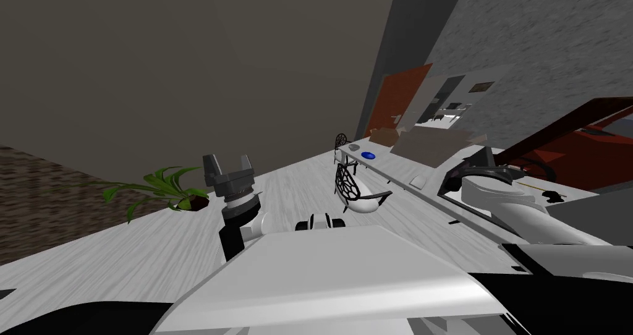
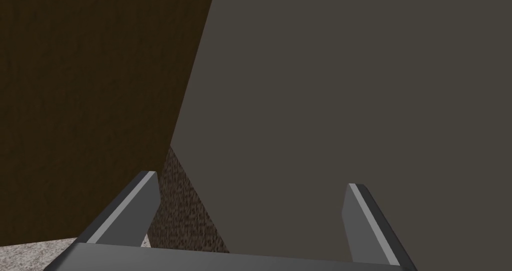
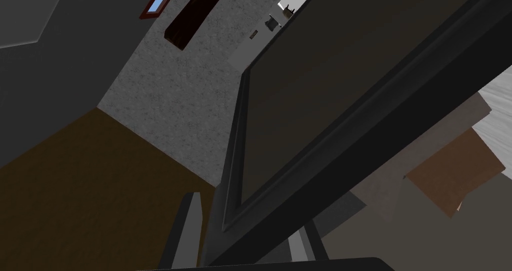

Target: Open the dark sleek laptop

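- Dark bezel of the laptop (image 3: 310,108) runs between the fingers of the right gripper (image 3: 247,213). They look closed in on the lid's rim near a corner, one on each face. I read that as a pinch on the lid.
- The right wrist view shows the recessed screen face, so the lid looks already raised off the base. Task is probably partway done, but the hinge angle is hard to read.
- Laptop sits on the white desk (image 1: 395,167) to my right, where the right forearm reaches.
- Handling, my guess:
  - Lid is thin, stiff and light, with smooth faces, so it could slip. The panel is fragile.
  - Grip the bezel rim, not the screen.
  - Squeeze lightly and follow the hinge arc, or the base may lift or slide.
- Room: open air behind the lid toward the speckled grey wall. A brownish box (image 1: 433,144) on the desk beyond could limit the swing.
- Wire chair (image 1: 348,186) stands off the desk's edge, well apart from the grip.
- Left gripper (image 1: 229,166) is held up on my left, fingers spread and empty, clear of the work.
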Tool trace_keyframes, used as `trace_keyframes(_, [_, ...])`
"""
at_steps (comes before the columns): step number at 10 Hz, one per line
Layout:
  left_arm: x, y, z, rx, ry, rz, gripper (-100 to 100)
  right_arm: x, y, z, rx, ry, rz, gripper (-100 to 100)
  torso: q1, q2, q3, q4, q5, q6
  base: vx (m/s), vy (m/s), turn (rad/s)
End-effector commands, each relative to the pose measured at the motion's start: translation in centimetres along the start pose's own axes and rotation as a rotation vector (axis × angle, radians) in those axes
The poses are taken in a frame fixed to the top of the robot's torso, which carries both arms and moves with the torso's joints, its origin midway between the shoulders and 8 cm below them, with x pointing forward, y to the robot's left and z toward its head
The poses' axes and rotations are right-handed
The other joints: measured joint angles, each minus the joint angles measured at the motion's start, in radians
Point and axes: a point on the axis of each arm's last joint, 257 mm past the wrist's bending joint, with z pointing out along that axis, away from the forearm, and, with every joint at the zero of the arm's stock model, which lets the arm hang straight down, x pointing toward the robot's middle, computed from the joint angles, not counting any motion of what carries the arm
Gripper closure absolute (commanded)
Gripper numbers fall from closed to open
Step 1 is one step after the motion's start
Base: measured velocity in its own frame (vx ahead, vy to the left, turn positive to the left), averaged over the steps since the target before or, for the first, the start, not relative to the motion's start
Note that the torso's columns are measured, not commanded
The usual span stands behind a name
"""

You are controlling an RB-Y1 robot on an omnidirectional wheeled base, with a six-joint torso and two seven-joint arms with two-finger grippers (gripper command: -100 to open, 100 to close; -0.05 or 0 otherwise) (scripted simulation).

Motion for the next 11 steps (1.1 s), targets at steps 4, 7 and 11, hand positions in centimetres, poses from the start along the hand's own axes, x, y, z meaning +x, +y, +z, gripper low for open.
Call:
trace_keyframes(4, [0.0, 0.0, 0.0, 0.000, 0.000, 0.000, 0, 1.2, -0.7, -1.6, 0.001, -0.009, -0.019, 100, -0.001, 0.000, 0.000, 0.000, -0.001, 0.001, 0.019, -0.022, 0.015])
trace_keyframes(7, [0.0, 0.0, 0.0, 0.000, 0.000, 0.000, 0, 1.6, -2.7, -2.0, 0.051, 0.012, 0.014, 100, -0.001, -0.001, 0.000, 0.000, -0.001, 0.000, 0.014, -0.015, 0.027])
trace_keyframes(11, [0.0, 0.0, 0.0, 0.000, 0.000, 0.000, 0, 1.5, -1.3, -3.1, 0.005, -0.012, -0.016, 100, 0.000, 0.001, 0.001, -0.001, -0.003, 0.001, 0.006, -0.011, -0.004])
